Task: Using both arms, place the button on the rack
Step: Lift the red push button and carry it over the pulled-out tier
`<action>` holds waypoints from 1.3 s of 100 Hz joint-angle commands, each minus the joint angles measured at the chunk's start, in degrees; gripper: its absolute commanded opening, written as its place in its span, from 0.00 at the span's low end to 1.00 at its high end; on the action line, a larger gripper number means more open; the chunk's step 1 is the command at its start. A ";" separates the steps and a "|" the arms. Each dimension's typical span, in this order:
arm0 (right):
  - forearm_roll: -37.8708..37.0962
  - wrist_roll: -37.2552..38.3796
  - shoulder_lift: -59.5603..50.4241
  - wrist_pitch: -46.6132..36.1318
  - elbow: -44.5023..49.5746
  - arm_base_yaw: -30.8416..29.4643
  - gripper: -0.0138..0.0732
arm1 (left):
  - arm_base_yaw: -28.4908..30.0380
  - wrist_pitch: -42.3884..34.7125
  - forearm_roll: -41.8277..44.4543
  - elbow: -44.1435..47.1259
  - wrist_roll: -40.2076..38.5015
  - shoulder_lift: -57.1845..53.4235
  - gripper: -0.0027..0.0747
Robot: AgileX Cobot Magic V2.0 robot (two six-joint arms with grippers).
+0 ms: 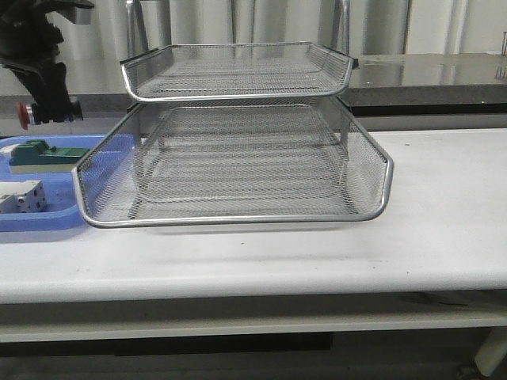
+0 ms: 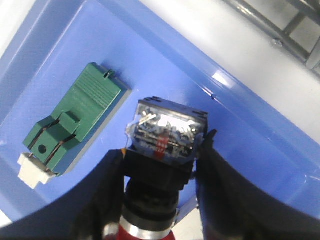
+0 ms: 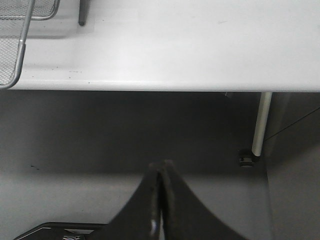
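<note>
Left gripper (image 1: 49,107) sits at 10 o'clock of the front view, raised above the blue tray (image 1: 47,220). It is clamped on the button (image 2: 162,165), 1 finger on each side of the black body. Red head (image 1: 24,114) points away from the rack (image 1: 238,158), clear terminal end toward the tray floor in the left wrist view. Holding by the body leaves both ends free, likely so the second arm can take it; that is a guess.

Green block (image 2: 75,120) and white block (image 1: 24,196) lie in the blue tray, below the held button and not touching it. The tray stands just beside the rack, at its 9 o'clock.

Right gripper (image 3: 161,200) hangs off the table (image 3: 200,50) edge, looking at the floor, fingers pressed together, holding nothing. It looks parked, waiting for its turn.

Hard to make out:
- Only 2 rack tiers show clearly in front; any third is cut off at 12 o'clock.
- Right arm is absent from the front view.
- Left arm is cropped at the frame edge.
- The button's silver collar is barely visible between the fingers.
</note>
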 commanded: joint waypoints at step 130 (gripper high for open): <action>-1.15 -0.21 0.17 -2.62 -1.89 -0.26 0.08 | -19.00 1.40 -11.37 26.25 -8.46 -38.03 0.11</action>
